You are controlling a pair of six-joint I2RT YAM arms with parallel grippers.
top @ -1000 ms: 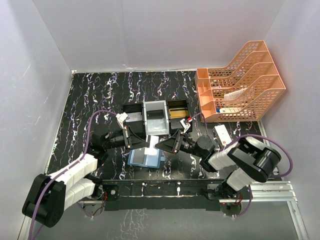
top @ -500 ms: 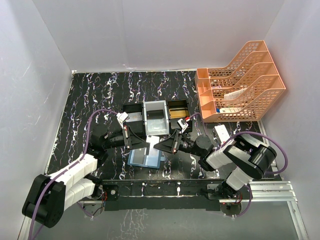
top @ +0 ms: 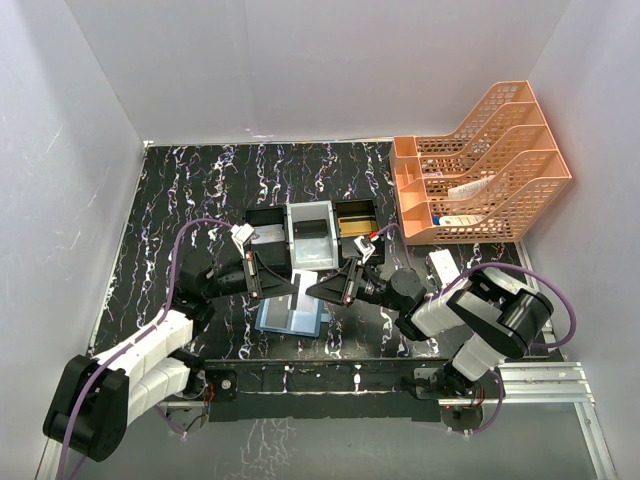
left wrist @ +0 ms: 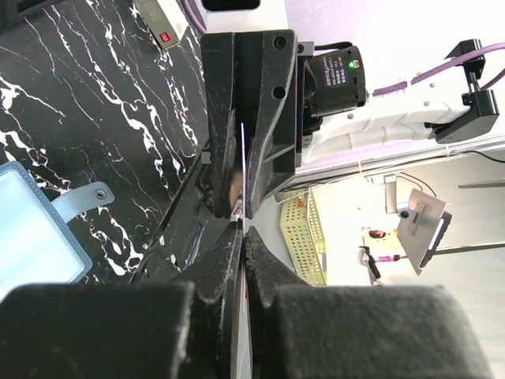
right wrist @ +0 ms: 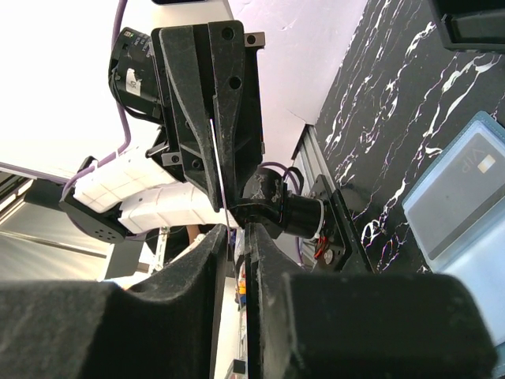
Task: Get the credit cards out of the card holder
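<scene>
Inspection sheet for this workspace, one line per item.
Surface: black, white-veined tabletop.
Job's things: card holder lies open on the tabletop with a grey card in its pocket; a pale card is held in the air between the tools.
Clutter: three-compartment tray, orange file rack, white box.
Tools: left tool and right tool face each other, both shut on the pale card.
Cables: purple cables loop off both arms, none across the card holder.
Surroundings: white walls; a yellow crate and a metal stand beyond.
</scene>
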